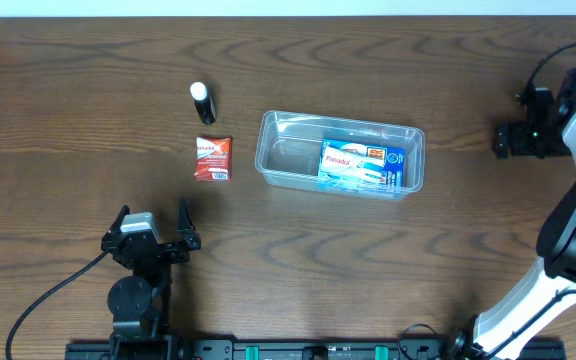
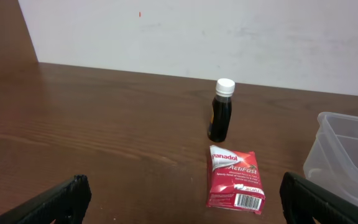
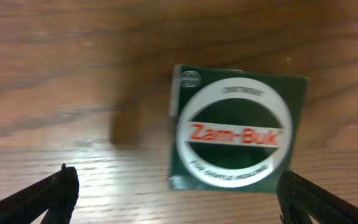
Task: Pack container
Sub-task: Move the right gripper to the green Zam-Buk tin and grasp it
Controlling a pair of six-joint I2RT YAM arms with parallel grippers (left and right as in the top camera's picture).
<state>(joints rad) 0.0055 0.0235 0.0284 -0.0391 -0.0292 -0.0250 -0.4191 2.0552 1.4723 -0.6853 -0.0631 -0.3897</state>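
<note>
Container holds blue Panadol box; left end effector and right end effector spread.

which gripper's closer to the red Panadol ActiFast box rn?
Left. The left gripper sits open just short of the red Panadol box, facing it; the right gripper is far off, past the container.

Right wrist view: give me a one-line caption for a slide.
Right gripper, jaws open, hovers over a green Zam-Buk ointment box lying flat on the wooden table.
</note>
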